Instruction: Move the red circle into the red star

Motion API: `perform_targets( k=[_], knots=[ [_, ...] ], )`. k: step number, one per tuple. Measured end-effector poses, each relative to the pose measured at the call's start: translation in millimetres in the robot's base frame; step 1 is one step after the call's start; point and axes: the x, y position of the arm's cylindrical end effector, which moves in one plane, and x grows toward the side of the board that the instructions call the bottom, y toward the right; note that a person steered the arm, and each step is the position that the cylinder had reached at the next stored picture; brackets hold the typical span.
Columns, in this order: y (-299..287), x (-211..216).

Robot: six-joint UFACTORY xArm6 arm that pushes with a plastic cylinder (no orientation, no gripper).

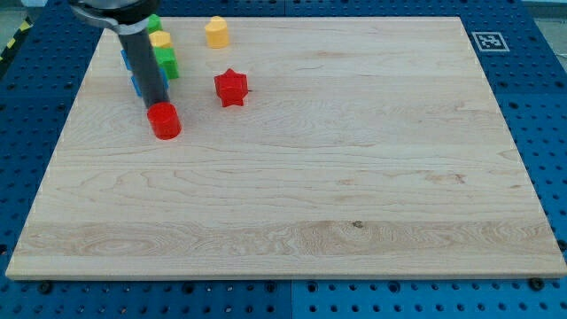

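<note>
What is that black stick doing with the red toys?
A robot arm is pushing blocks on a wooden board. My tip sits right at the top edge of the red circle. The red star lies apart, toward the view's right and a little higher. A cluster of blue, green and yellow blocks sits behind the rod.

All I see of my arm is a straight dark rod (142,62), grey-black with a faint sheen, hanging from a wider black mount near the table's (354,195) top-left corner. My tip (156,107) ends blunt and plain.
</note>
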Motion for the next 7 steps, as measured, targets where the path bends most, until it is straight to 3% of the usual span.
perform_targets(
  k=[2, 3, 7],
  knots=[
    [-17.3, 48.7],
    [-17.1, 49.2],
    [105.1, 43.0]
  ],
)
